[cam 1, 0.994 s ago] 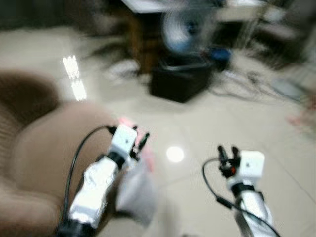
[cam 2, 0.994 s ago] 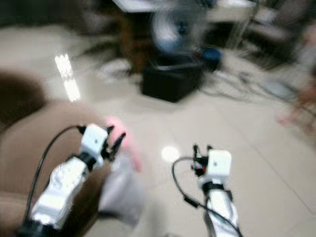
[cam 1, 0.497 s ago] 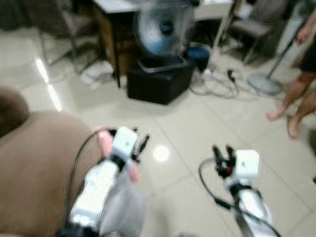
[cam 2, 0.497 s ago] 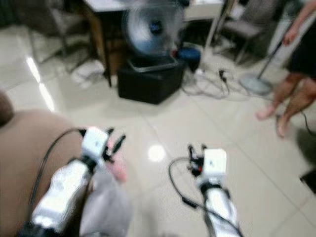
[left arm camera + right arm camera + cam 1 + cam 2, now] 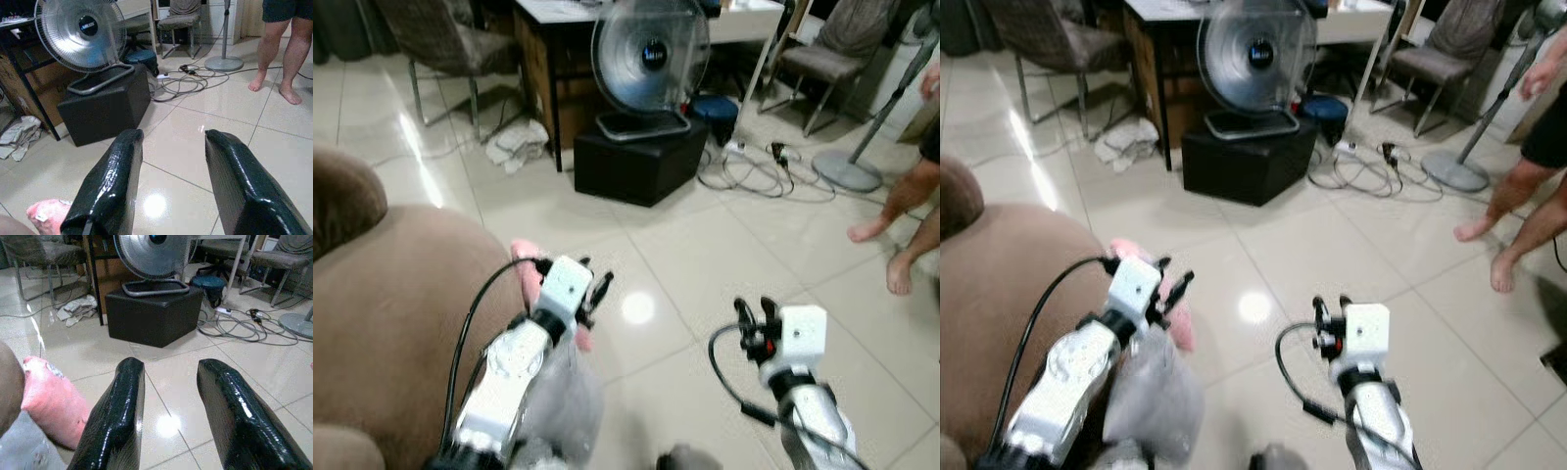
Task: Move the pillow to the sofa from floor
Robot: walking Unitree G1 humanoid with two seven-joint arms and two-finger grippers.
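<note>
Brown plush sofa (image 5: 382, 323) takes up the robot's whole left side, and the pillow (image 5: 1170, 311), a pink and pale grey soft thing, sits right against its edge under the left arm, down low near the floor as far as I can tell. Seems it's still on the floor there, waiting to be picked up and put on the sofa.

Glossy tiled floor (image 5: 705, 245) runs out ahead to a black box (image 5: 641, 162) with a standing fan (image 5: 651, 54) on it, a desk behind and chairs on both sides. A person's bare legs (image 5: 901, 211) are off to the right, well clear. Loose cables (image 5: 764, 176) and a crumpled cloth (image 5: 524, 142) lie further off.

Left gripper (image 5: 595, 292) hovers beside the pillow, fingers spread apart, holding nothing. Right gripper (image 5: 754, 313) is out over bare tile, also spread and empty.
</note>
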